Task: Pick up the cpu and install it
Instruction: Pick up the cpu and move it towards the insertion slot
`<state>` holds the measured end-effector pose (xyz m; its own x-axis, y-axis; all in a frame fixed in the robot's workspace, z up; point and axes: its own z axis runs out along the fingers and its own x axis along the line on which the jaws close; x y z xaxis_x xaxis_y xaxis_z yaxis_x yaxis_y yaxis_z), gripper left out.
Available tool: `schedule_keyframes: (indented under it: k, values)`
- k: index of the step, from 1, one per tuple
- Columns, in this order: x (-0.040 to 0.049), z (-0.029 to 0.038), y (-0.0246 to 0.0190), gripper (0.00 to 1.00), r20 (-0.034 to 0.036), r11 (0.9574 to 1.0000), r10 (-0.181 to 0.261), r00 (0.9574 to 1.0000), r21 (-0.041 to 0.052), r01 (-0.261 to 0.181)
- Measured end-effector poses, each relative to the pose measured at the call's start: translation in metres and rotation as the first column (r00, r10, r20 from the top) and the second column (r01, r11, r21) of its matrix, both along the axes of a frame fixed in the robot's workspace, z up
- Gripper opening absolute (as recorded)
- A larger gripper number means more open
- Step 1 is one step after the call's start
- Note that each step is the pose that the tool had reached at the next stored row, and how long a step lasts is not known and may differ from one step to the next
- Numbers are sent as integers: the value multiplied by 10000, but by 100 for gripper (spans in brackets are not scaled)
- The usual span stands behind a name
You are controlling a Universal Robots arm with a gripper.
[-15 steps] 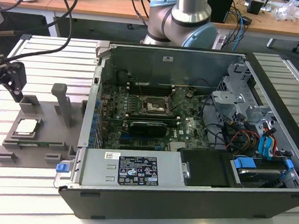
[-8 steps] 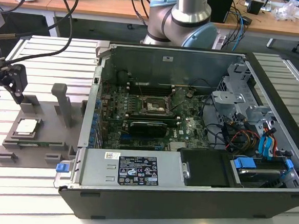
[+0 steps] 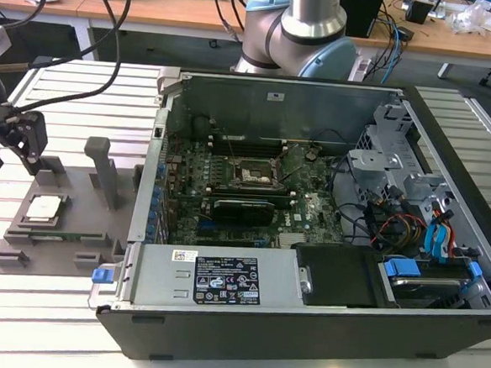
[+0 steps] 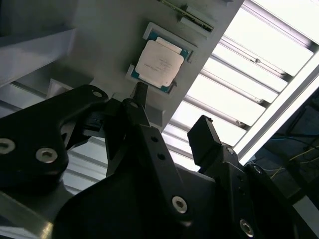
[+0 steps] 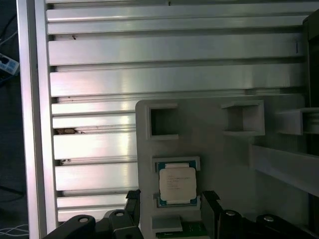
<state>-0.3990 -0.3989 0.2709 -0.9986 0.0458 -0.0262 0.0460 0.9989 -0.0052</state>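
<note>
Beneath the spread tool (image 4: 170, 107), untouched, the cpu (image 4: 159, 62) lies in its tray (image 4: 109, 40).

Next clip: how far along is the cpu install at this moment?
Nothing looks done: the cpu lies in its nest on the grey fixture tray. In hand: the open hand hovers near the cpu, holding nothing. Left: both pickup and install; the motherboard socket sits apart, inside the open computer case.
</note>
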Motion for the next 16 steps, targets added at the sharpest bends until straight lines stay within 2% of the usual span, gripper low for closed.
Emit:
schedule_keyframes:
  k: [16]
  values:
    - [0,-161,0,60,0,10000,0,10000,0,0]
